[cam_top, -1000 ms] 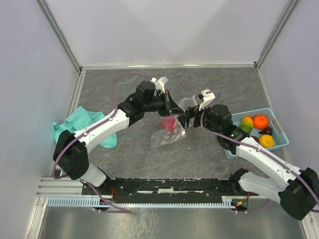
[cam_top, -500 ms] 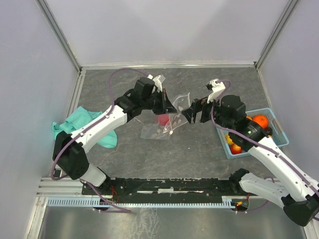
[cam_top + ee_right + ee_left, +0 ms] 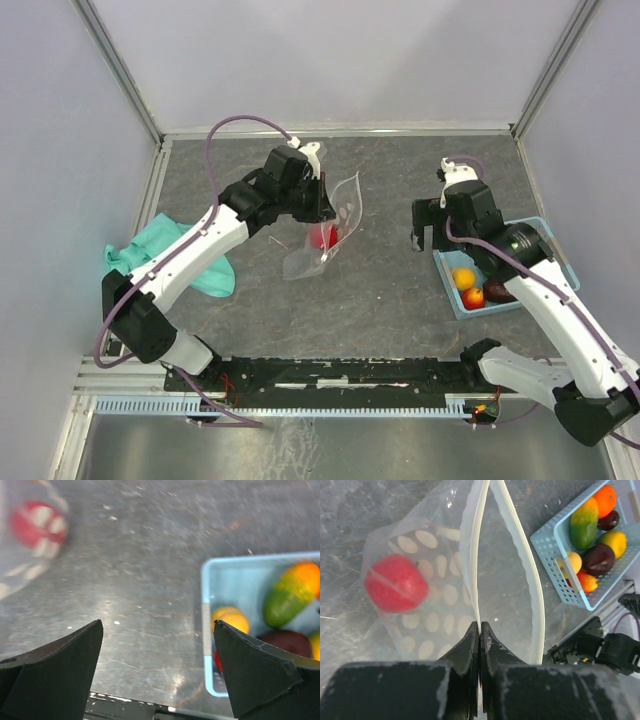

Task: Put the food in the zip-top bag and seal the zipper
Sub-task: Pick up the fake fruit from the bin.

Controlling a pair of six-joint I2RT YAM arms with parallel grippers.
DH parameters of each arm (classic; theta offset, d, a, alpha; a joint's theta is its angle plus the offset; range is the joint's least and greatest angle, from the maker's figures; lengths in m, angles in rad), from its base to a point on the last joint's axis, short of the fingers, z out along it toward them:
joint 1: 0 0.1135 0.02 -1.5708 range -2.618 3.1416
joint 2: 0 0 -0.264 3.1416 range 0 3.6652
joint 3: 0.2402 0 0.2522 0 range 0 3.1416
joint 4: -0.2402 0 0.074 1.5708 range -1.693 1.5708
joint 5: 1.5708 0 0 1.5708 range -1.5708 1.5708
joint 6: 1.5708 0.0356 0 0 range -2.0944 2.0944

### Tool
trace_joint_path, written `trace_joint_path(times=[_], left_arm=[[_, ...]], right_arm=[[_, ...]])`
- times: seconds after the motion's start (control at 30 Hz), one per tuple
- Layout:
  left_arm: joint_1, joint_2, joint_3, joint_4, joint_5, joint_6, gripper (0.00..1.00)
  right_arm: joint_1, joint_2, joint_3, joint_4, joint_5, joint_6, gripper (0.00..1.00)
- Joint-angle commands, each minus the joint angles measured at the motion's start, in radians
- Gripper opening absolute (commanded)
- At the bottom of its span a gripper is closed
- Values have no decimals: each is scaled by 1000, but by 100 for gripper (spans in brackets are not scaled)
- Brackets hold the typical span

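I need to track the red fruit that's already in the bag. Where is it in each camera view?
Top external: red toy fruit just left of centre, inside the zip-top bag.
Left wrist: left of centre, behind the dotted film.
Right wrist: top left corner, blurred.
Shared landmark: the blue basket, right of the fruit in all three.

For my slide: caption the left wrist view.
Left gripper pinches the zipper of the open bag; red fruit inside, basket beyond.

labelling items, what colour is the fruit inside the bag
The fruit is red; clearest in left wrist view.
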Motion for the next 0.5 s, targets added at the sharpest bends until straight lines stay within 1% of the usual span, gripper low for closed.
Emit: trace_joint_path(times=[0.0,0.1,0.23,0.33,0.47], left_arm=[[6,-50,83,-67,-106,134,3],[6,-56,110,-101,-146,174,3],[6,-66,148,-143,-202,233,3],[6,-66,173,-185,-241,270,3],[6,-64,196,-229,-282,316,3]], right_arm=[[-97,38,26,-148,78,31,100],[-159,54,-10,-143,104,32,100],[-253,80,-56,-106,102,30,100],[-333,117,-89,-67,81,24,99],[-479,176,-130,23,29,33,96]])
